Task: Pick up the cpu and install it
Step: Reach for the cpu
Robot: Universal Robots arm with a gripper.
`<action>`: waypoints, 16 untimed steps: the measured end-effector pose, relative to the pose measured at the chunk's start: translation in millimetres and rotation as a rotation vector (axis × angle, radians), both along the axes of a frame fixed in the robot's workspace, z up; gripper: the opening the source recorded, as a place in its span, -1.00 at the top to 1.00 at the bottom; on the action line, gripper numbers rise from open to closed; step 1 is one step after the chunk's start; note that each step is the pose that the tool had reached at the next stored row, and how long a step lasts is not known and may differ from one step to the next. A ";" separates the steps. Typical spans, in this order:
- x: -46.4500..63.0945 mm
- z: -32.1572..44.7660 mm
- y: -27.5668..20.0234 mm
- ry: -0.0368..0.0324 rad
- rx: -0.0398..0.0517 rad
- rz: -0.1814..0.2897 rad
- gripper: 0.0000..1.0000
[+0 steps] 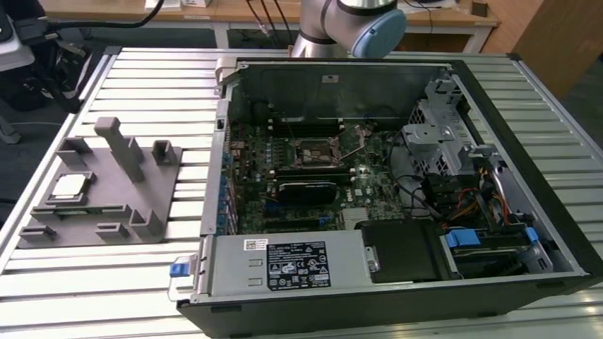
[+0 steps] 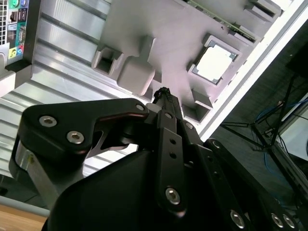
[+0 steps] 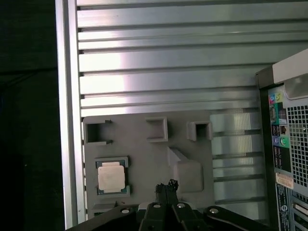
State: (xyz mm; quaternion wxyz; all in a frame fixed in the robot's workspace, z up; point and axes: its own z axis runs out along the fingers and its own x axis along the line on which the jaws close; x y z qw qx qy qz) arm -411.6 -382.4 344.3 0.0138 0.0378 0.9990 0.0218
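Exterior view: the cpu lies flat, silvery top up, in a square recess of a gray fixture at the left of the frame, on the slatted aluminium tabletop. Nothing touches the chip. In both wrist views it sits in the same recess, framed by the recess's low walls.

In the first wrist view the hand has its two dark fingers drawn together at the tips, gripping nothing. It hovers over the fixture next to a raised gray block, near the cpu but apart from it. The second wrist view shows the fingers as one narrow closed blade.

At the centre and right of the exterior view stands the open computer case. Its motherboard is exposed, and the black socket frame on it holds no chip. The arm rises behind the case at the top of the frame.
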 end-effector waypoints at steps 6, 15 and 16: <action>-5.2 -8.4 -5.3 0.0001 0.0000 0.000 0.79; -13.6 -20.5 -13.5 0.0006 -0.0001 0.000 0.79; -14.4 -21.9 -14.0 0.0007 0.0000 0.000 0.79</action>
